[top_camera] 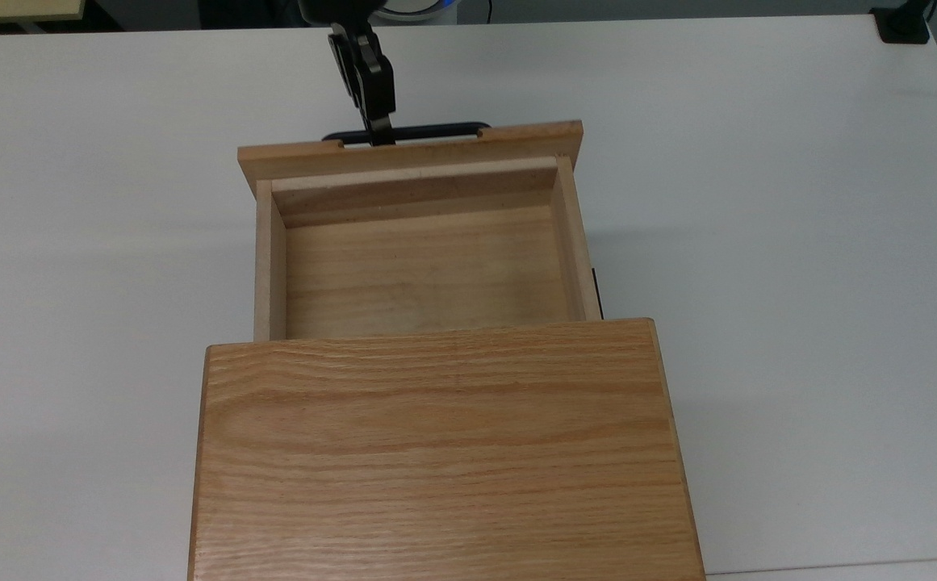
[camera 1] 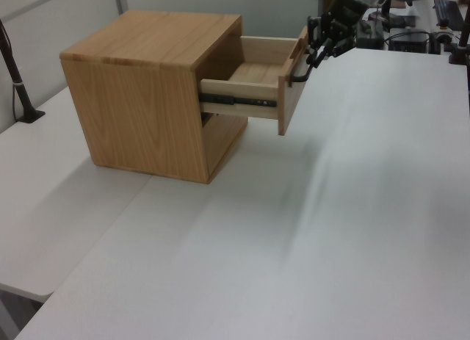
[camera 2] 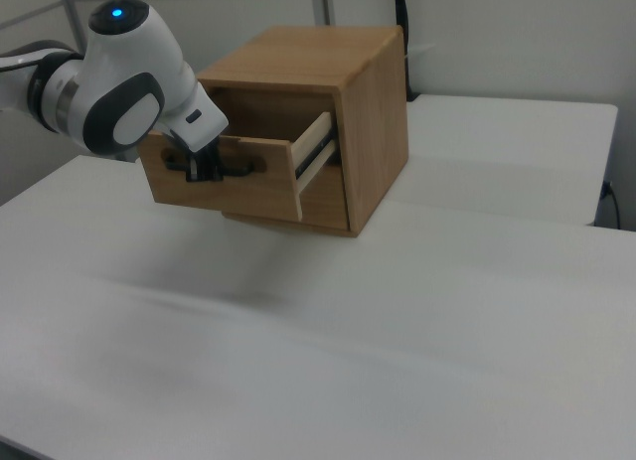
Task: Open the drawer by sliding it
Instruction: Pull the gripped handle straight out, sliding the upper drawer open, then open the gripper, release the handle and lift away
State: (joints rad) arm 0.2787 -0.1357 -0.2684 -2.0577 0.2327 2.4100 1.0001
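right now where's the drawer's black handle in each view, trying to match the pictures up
Top view: the black handle lies along the drawer front's upper edge, near the picture's top, with the gripper on it.
Left view: handle at upper right, on the drawer's outer face.
Right view: handle at left centre, under the white arm.
Shared landmark: the oak cabinet.

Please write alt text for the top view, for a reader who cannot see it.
A light oak drawer stands pulled far out of its cabinet, and its inside is bare wood. The robot's black gripper is shut on the handle at the front panel. All sits on a white table.
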